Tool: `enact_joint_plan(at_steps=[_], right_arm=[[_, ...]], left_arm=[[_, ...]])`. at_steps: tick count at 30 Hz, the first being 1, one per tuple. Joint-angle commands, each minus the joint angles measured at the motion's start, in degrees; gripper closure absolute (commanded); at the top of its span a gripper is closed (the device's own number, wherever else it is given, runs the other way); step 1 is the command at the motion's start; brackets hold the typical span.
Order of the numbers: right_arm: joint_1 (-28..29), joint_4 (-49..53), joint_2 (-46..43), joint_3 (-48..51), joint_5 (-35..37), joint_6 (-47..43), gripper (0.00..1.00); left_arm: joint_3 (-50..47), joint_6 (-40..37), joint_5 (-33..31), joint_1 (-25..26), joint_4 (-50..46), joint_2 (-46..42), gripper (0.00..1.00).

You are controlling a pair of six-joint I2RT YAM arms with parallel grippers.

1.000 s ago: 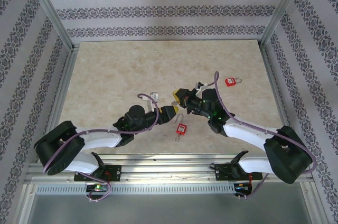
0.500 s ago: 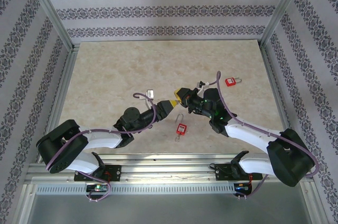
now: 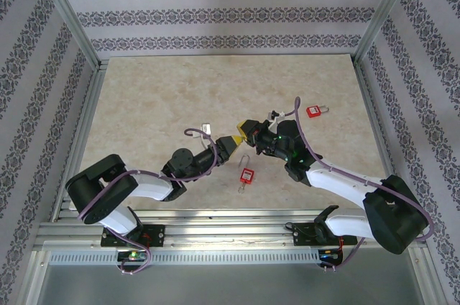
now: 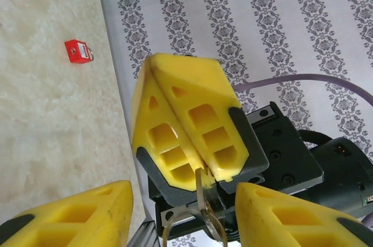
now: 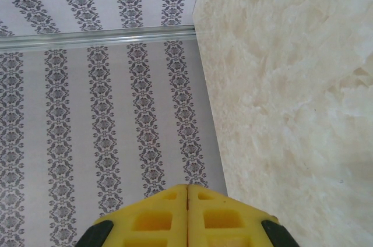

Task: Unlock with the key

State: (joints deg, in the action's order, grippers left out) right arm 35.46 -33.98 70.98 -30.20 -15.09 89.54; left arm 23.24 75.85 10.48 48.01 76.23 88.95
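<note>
Jutting from right hand (image 4: 202, 171) pinch: the key (image 4: 203, 198).

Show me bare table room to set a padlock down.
Bare: the table's far half up to the back wall, and its left side. Crowded: centre-front, where the open left hand meets the right hand shut on the key, near a red padlock; another padlock lies farther right.

Overhead, close wrist views; shared table (image 3: 158, 96)

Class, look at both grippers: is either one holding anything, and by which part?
The right gripper pinches what looks like the key by one end, between its shut fingertips; the metal part sticks out. The left gripper is open and holds nothing.
</note>
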Motion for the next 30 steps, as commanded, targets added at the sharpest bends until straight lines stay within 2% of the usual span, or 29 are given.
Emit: enact_joint_plan(at_steps=[1,12,19,21,24,30], right_arm=[[0.1,-0.5,0.0,-0.1,-0.4,-1.7,1.00],[0.1,-1.0,-0.2,0.9,-0.2,-1.7,1.00],[0.1,-0.9,-0.1,1.0,0.1,-1.7,1.00],[0.1,-0.9,0.0,1.0,0.1,-1.7,1.00],[0.0,-0.8,-0.3,1.3,0.5,-1.9,1.00],[-0.2,0.1,-1.2,1.2,0.2,-3.2,1.00]], left_arm=[[2.1,0.9,-0.3,0.6,5.6,0.2,0.52],[3.8,1.6,0.3,0.6,5.4,0.9,0.66],[3.8,1.8,0.8,0.7,5.2,1.2,0.79],[4.0,1.9,1.1,0.7,4.7,1.3,0.85],[4.1,1.8,1.6,0.7,3.9,1.2,1.00],[3.4,0.2,1.8,0.6,0.2,-0.8,1.00]])
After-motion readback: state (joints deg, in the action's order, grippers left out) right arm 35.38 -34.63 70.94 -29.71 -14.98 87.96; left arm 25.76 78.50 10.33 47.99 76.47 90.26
